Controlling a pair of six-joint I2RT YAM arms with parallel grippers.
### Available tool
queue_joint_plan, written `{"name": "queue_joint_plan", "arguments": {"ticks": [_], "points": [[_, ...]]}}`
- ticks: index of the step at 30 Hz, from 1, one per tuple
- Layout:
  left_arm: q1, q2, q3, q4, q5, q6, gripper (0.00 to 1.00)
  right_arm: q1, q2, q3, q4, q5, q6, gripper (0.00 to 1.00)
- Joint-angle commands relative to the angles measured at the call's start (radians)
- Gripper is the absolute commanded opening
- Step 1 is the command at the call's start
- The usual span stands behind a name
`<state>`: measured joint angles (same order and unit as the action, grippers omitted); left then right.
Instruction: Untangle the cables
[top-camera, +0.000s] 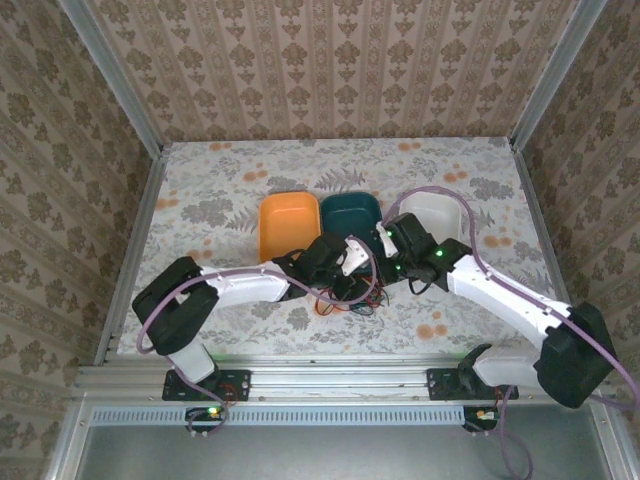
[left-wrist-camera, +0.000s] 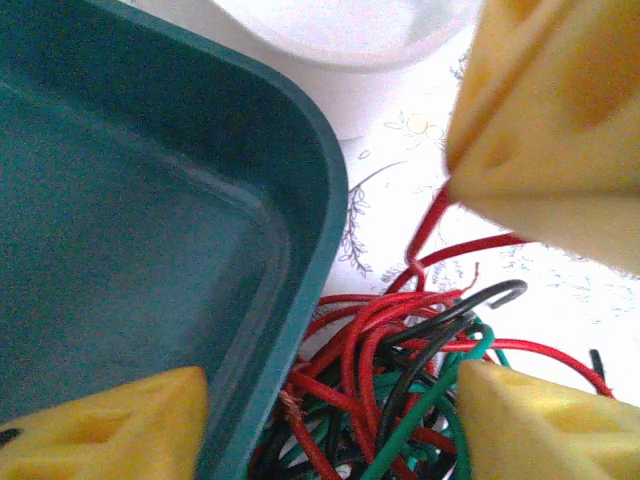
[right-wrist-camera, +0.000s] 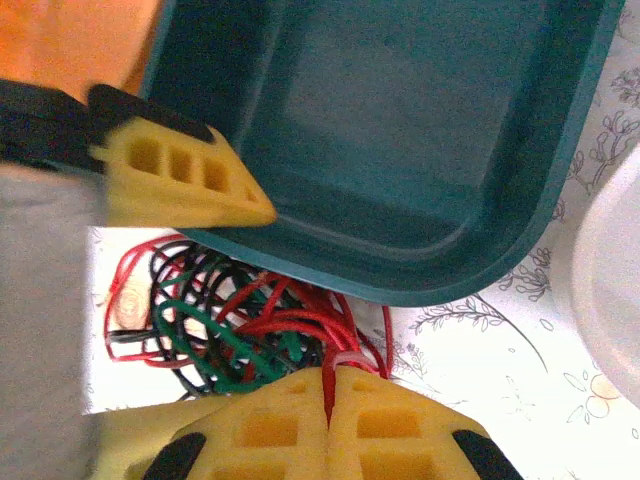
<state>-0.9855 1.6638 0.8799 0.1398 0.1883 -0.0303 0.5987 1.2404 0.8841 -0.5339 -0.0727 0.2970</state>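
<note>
floral table: cables heaped just beside teal bin. right gripper pinched shut on red strand; left gripper agape astride heap. suggest: left pins green/black low, right draws red away slowly.

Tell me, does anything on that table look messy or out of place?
Yes: the wires lie in a red, green and black knot on the table, beside the teal tray rather than in it. The right gripper is shut on one red strand.
</note>
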Motion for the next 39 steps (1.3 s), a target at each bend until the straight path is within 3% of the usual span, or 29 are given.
{"name": "queue_joint_plan", "arguments": {"ticks": [1,9,14,22,34,39], "points": [[-0.002,0.046,0.015,-0.032,0.034,0.024,0.58,0.006,-0.063,0.072,0.004,0.001,0.028,0.02],[-0.001,0.099,0.026,-0.043,0.027,0.027,0.44,-0.004,-0.158,0.152,0.019,0.091,0.082,0.00],[-0.002,0.100,0.010,-0.039,0.015,0.027,0.40,-0.015,-0.242,0.174,0.057,0.184,0.118,0.00],[-0.009,0.099,-0.004,-0.037,-0.020,0.024,0.40,-0.034,-0.358,0.180,0.165,0.295,0.174,0.00],[-0.012,0.091,-0.021,-0.040,-0.041,0.028,0.41,-0.104,-0.383,0.366,0.228,0.388,0.023,0.00],[-0.018,0.063,-0.031,-0.040,-0.058,0.032,0.49,-0.192,-0.341,0.403,0.214,0.426,-0.003,0.00]]}}
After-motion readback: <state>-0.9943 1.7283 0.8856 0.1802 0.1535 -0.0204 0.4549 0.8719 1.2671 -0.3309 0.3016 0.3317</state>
